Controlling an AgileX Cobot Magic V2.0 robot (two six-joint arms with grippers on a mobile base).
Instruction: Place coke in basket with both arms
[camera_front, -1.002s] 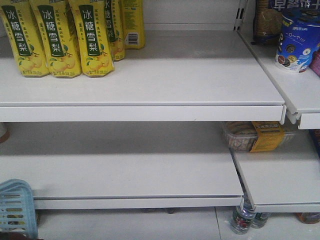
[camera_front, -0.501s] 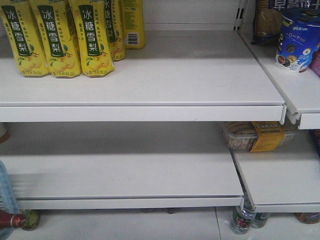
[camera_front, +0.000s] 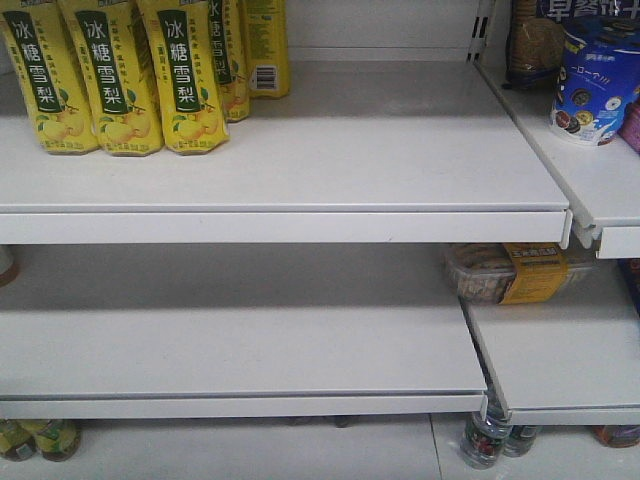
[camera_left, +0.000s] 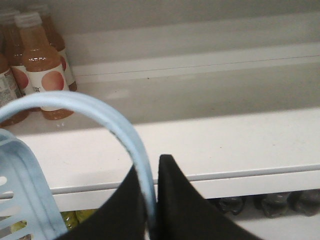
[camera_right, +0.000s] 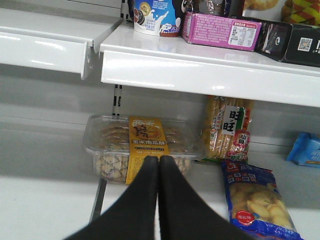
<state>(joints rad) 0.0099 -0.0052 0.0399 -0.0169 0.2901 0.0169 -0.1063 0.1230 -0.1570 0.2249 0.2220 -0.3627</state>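
Note:
The light blue basket (camera_left: 22, 192) shows only in the left wrist view, its slotted wall at the lower left. Its thin handle (camera_left: 92, 104) arches up and runs down between the black fingers of my left gripper (camera_left: 151, 172), which is shut on it. My right gripper (camera_right: 159, 159) is shut, fingertips pressed together with nothing between them, just in front of a clear snack box (camera_right: 142, 142) on the lower shelf. The coke is out of view in all three views. The front view shows neither gripper nor basket.
Yellow drink cartons (camera_front: 110, 75) stand at the upper shelf's back left, with a blue tub (camera_front: 595, 85) on the neighbouring shelf. Peach juice bottles (camera_left: 42, 65) stand at the left of a white shelf. A blue snack bag (camera_right: 255, 200) lies right of my right gripper. Bottles (camera_front: 488, 438) stand at floor level.
In the front view the basket at the bottom left slid out of frame. A red-capped bottle seen there half a second ago is gone, and yellow-green bottles under the shelf now show.

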